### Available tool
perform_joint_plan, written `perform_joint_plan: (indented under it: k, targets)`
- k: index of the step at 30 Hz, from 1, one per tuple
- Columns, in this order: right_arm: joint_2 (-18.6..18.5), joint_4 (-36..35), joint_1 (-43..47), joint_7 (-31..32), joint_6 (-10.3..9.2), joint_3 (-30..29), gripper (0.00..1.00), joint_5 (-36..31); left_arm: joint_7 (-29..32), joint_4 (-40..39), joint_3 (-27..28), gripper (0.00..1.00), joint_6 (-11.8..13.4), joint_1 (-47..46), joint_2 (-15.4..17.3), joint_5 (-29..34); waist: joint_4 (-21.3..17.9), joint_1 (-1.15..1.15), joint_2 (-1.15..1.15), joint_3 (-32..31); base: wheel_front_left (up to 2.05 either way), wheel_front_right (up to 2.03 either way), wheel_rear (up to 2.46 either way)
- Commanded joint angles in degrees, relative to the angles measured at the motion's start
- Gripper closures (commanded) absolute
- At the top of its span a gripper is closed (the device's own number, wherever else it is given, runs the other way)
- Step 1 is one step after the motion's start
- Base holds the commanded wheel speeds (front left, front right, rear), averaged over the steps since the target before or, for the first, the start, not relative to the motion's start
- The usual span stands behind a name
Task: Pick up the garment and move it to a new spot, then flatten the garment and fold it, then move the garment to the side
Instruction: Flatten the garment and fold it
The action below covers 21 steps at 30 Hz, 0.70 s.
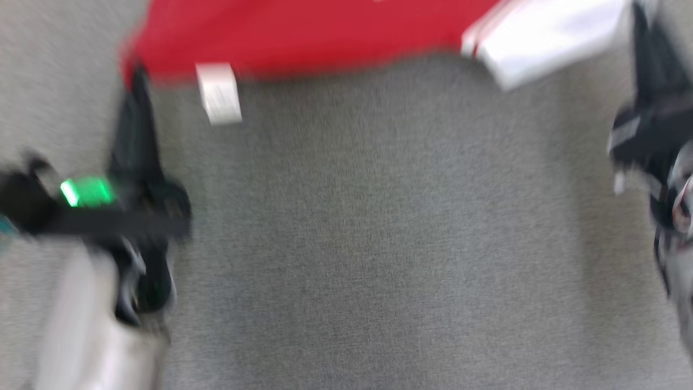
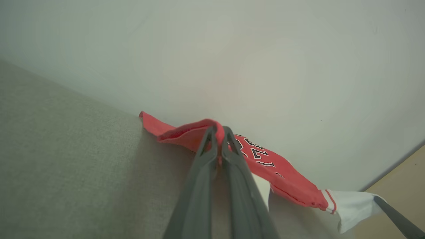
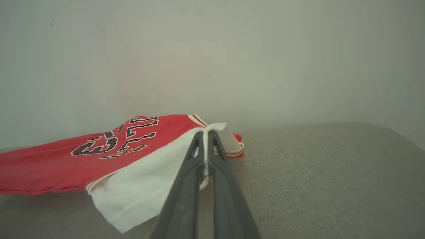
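Note:
The garment (image 1: 303,35) is a red jersey with black lettering and white sleeves, stretched along the far edge of a grey fabric surface (image 1: 379,244). My left gripper (image 1: 138,73) is shut on the red hem; the left wrist view shows red cloth (image 2: 282,176) pinched between its fingers (image 2: 204,156). My right gripper (image 1: 641,16) is shut on the white sleeve (image 1: 547,38); in the right wrist view the white fabric (image 3: 139,189) is clamped at the fingertips (image 3: 206,132) and the red body (image 3: 66,159) trails to the left. A white label (image 1: 219,92) hangs from the hem.
The grey fabric surface (image 3: 332,172) spreads wide in front of and below the garment. A pale wall (image 2: 232,49) rises right behind it. A strip of tan floor (image 2: 398,179) shows at the lower right of the left wrist view. The head view is motion-blurred.

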Motion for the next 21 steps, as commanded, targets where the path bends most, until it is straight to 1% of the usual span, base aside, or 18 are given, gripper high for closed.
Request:
perform_joint_plan:
  k: [1, 4, 6, 9, 11, 13, 17, 21]
  targets:
    - [0.6, -0.7, 2.3, 0.6, -0.13, -0.7, 1.00, -0.4, 0.0, -0.1, 0.1, 1.00, 0.1, 2.4, -0.2, -0.3, 1.4, 0.02, 0.01, -8.2, 0.00, 0.00, 0.00]
    - [1.8, -2.2, 9.2, 5.0, -0.13, -3.2, 1.00, -3.6, 0.0, 0.5, -0.3, 1.00, 0.1, 9.0, -0.8, 0.8, 1.1, 0.02, 0.01, -11.9, 0.00, 0.00, 0.00]
    - [3.5, -2.4, 13.5, 8.6, -0.13, -5.4, 1.00, -5.4, 0.0, 1.1, -0.6, 1.00, 0.1, 12.6, -1.3, 1.8, 1.0, 0.02, 0.01, -14.3, 0.00, 0.00, 0.00]
    - [6.0, -4.0, 18.9, 13.9, -0.13, -8.1, 1.00, -8.2, 0.0, 2.0, 0.0, 1.00, 0.1, 17.2, -2.0, 2.4, 1.0, 0.02, 0.01, -17.6, 0.00, 0.00, 0.00]
    - [6.7, -5.3, 22.5, 17.4, -0.13, -9.7, 1.00, -10.9, 0.0, 3.0, -0.1, 1.00, 0.1, 19.7, -2.5, 2.8, 1.1, 0.02, 0.01, -19.4, 0.00, 0.00, 0.00]
    - [8.3, -7.0, 25.8, 20.4, -0.13, -11.5, 1.00, -13.5, 0.0, 3.9, -0.4, 1.00, 0.1, 21.9, -2.7, 3.2, 1.1, 0.02, 0.01, -21.2, 0.00, 0.00, 0.00]
    - [11.3, -11.2, 31.5, 25.1, -0.13, -15.3, 1.00, -18.8, 0.0, 5.6, -1.0, 1.00, 0.1, 25.8, -2.8, 4.7, 1.1, 0.02, 0.01, -23.9, 0.00, 0.00, 0.00]
    - [13.6, -13.9, 36.5, 28.5, -0.13, -17.6, 1.00, -22.6, 0.0, 6.8, -1.5, 1.00, 0.5, 29.1, -2.6, 6.2, 1.0, 0.02, 0.01, -25.7, 0.00, 0.00, 0.00]
